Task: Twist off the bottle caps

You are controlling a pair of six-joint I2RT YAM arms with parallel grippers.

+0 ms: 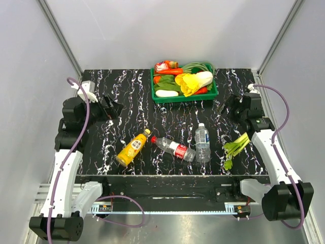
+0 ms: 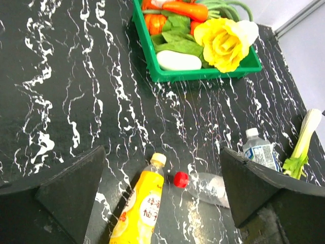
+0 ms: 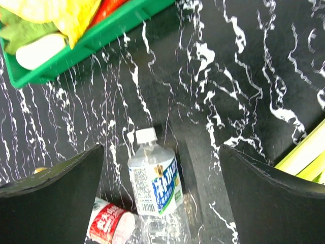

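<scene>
Left gripper (image 1: 112, 108) and right gripper (image 1: 224, 108) hang spread and empty at the far sides. Bottles (image 1: 175, 149) lie between, caps (image 1: 153, 138) on, seemingly so either arm reaches.

Both arms share one build. The left arm (image 1: 66, 170) has smooth white shell links, rounded at the corners, joined by chunky black joint housings, and it ends in a black motor block (image 1: 56, 226) at its base. A thin purple cable (image 1: 85, 122) runs along it, and a small white mount (image 1: 86, 91) sits at the wrist. The right arm (image 1: 271, 152) has the same white links, black joints, black base block (image 1: 287, 199) and its own purple cable (image 1: 286, 104). In the wrist views the jaws are matte black wedges with flat faces and hard angular edges.
</scene>
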